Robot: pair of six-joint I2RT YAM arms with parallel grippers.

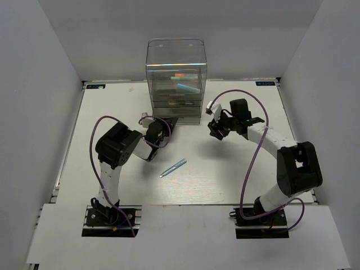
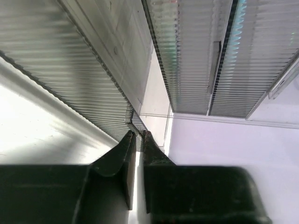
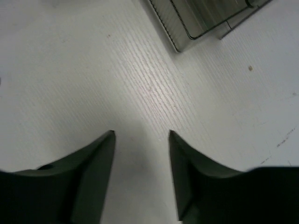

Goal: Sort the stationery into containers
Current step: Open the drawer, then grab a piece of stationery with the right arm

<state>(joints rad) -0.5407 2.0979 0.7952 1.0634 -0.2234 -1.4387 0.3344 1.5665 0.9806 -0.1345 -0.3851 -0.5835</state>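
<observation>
— Where's the silvery-blue pen [image 1: 173, 167]?
— Loose on the table [image 1: 225, 180], well in front of the drawer unit [image 1: 176, 79]. The left gripper [image 2: 138, 135] pinches its lower tray [image 2: 132, 120]. The right gripper [image 3: 141, 135] hovers spread, front-right.
— Next?
— Probably draw the tray open, then fetch the pen.

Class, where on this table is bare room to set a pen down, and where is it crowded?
Bare: between the pen and the right gripper; also left of the drawer unit. Crowded: the unit's front, at the left gripper.
</observation>
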